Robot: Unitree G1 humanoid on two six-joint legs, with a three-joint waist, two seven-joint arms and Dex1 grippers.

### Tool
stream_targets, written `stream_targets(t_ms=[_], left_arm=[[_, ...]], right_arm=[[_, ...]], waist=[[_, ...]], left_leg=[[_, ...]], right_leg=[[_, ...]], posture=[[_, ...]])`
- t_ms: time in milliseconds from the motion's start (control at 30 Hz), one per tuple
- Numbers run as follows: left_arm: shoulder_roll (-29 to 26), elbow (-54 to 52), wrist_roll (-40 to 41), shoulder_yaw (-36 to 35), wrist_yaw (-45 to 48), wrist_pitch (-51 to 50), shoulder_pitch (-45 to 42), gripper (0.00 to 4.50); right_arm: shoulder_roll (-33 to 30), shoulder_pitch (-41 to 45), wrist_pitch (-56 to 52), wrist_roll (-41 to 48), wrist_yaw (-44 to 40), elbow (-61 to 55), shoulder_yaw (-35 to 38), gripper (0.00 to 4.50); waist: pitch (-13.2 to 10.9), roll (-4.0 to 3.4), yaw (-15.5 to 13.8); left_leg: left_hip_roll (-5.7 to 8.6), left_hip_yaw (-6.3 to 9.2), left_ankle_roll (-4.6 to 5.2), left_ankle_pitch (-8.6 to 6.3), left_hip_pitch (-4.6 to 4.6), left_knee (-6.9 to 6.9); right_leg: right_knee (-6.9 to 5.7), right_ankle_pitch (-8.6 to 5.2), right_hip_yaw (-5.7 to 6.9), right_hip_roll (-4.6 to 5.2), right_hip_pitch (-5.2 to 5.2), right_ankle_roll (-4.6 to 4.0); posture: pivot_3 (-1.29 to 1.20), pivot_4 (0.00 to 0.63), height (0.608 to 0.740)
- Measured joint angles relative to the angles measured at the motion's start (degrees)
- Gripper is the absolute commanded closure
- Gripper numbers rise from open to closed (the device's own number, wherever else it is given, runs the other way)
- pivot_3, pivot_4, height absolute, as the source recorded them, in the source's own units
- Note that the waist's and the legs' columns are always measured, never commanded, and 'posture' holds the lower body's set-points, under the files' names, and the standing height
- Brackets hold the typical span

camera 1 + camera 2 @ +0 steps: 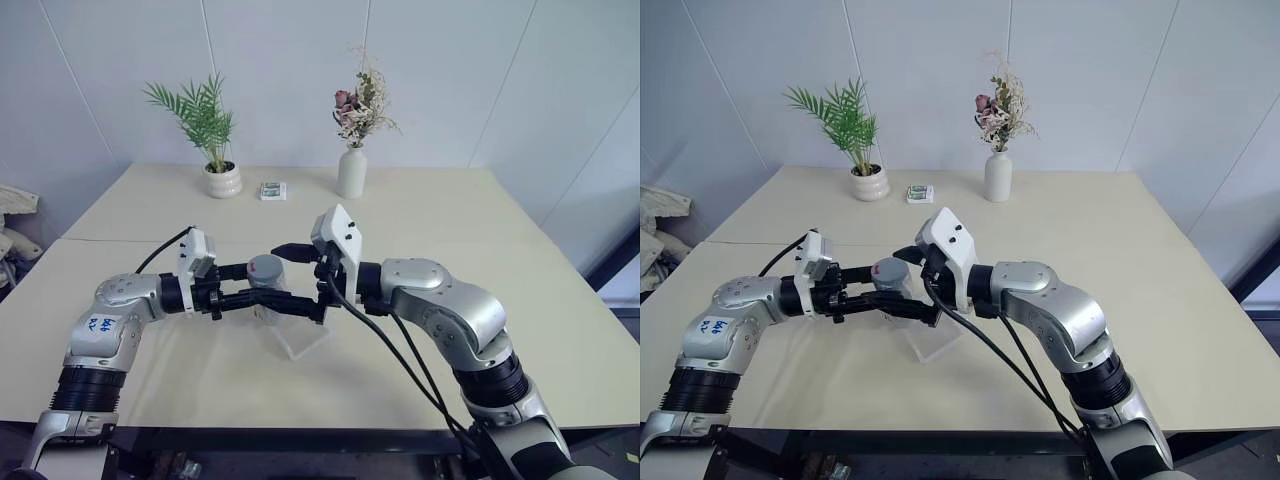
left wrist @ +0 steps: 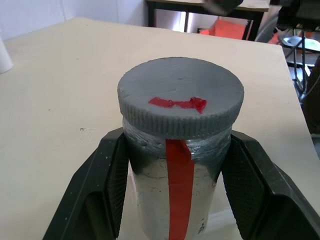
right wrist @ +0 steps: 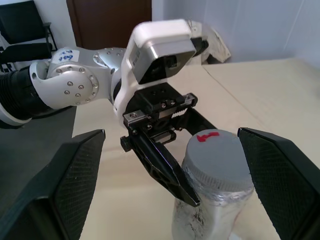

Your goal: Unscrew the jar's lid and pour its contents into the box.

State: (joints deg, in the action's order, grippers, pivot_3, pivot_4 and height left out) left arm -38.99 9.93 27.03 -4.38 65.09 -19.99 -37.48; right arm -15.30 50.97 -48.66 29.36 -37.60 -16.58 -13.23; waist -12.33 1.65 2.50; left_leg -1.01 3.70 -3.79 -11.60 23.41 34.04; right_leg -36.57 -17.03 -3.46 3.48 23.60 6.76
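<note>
Now | left tool (image 2: pixel 175 175) clamped on jar (image 2: pixel 175 200) | right tool (image 3: pixel 170 170) apart, flanking lid (image 3: pixel 215 152)

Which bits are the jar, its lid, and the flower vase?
jar (image 2: pixel 170 195): left wrist view, on the red stripe of its side.
lid (image 2: pixel 180 90): left wrist view, on its flat grey top.
flower vase (image 1: pixel 351 174): left eye view, on its white body.

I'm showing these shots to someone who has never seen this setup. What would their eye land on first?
The two arms meeting mid-table: the left claw shut on the jar, held up with its grey lid on, red tape across cap and side. The right claw stands wide open on either side of the lid, not gripping it. Under them lies the clear box; at the table's far edge stand a potted palm and a white vase.
</note>
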Motion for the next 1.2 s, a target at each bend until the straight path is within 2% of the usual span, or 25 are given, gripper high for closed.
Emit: stream_targets(t_ms=[367,900,1000,1133,1200], left_arm=[[2.22,-0.06,-0.26,0.87,-0.09,0.01,-0.43,2.16],[2.59,-0.25,-0.26,0.89,-0.89,0.01,-0.44,2.16],[2.59,-0.25,-0.26,0.89,-1.14,0.01,-0.44,2.16],[2.59,-0.31,-0.24,0.88,-0.84,0.01,-0.44,2.16],[2.59,-0.32,-0.24,0.88,-0.84,0.01,-0.44,2.16]], right_arm=[[3.49,0.43,-1.78,-3.22,5.99,2.11,-0.42,0.00],[5.70,0.46,-2.56,-5.45,7.92,5.01,-0.41,0.00],[6.07,0.46,-2.58,-5.44,7.93,5.30,-0.32,0.65],[6.30,0.45,-2.64,-5.61,8.44,5.57,0.30,1.93],[6.34,0.45,-2.66,-5.62,8.44,5.58,0.31,1.96]], waist=[[0.00,0.00,0.38],[0.00,0.00,0.61],[0.00,0.00,0.63],[0.00,0.00,0.63],[0.00,0.00,0.63]], left_leg=[[0.00,0.00,0.00,0.00,0.00,0.00],[0.00,0.00,0.00,0.00,0.00,0.00],[0.00,0.00,0.01,0.00,0.00,0.00],[0.00,0.00,0.01,0.00,0.00,0.00],[0.00,0.00,0.01,0.00,0.00,0.00]], right_leg=[[-0.02,0.00,0.00,0.00,0.00,0.00],[-0.01,0.00,0.00,0.00,0.01,0.00],[-0.01,0.00,0.00,0.00,0.01,0.01],[-0.01,0.00,0.00,0.00,0.01,0.01],[-0.01,0.00,0.00,0.00,0.01,0.00]], posture=[[0.00,0.150,0.740],[0.00,0.150,0.740],[0.00,0.150,0.740],[0.00,0.150,0.740],[0.00,0.150,0.740]])
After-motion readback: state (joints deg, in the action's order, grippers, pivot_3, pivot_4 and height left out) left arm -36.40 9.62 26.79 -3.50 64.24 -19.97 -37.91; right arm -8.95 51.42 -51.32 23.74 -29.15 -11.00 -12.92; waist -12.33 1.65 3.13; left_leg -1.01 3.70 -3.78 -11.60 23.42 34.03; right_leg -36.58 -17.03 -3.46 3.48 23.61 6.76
